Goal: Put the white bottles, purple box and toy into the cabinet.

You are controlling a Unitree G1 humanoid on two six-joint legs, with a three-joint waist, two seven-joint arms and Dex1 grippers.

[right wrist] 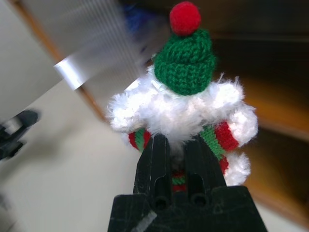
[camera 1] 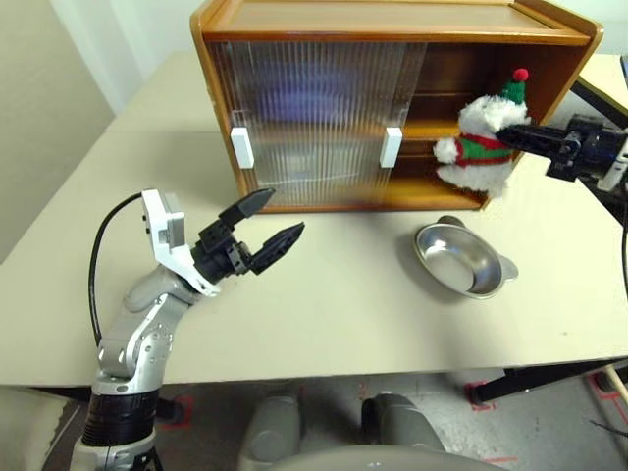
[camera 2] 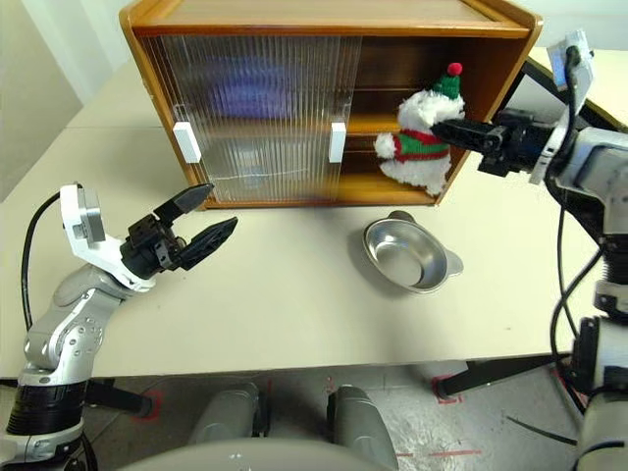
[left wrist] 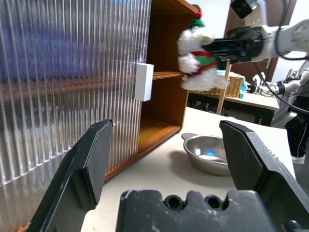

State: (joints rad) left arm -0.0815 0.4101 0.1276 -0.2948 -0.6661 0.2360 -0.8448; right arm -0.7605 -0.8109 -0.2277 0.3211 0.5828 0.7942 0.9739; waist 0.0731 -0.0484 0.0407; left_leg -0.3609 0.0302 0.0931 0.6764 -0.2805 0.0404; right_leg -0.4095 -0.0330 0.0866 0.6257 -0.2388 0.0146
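The right pincer [camera 2: 444, 128] is closed tight on the toy [camera 2: 420, 145] — its two black fingers pinch the white plush at the back, just under the green hat with the red pompom. The toy hangs in the air, clear of the table [camera 1: 324, 304], at the open right side of the cabinet [camera 1: 392, 20], level with the cabinet's one shelf [camera 1: 432, 129] and just in front of the opening.

The left pincer [camera 1: 270, 226] is spread wide and holds nothing; it hovers over the table in front of the cabinet's left half, well apart from the toy.

Both ribbed sliding doors [camera 1: 314, 118] cover the left and middle of the cabinet, each with a white handle [camera 1: 241, 147], and a blurred purple patch shows through them on the upper level — what it is cannot be told. The right compartment stands open.

A shallow metal dish [camera 1: 463, 257] lies on the table, in front of the open compartment and below the held toy, touching neither.
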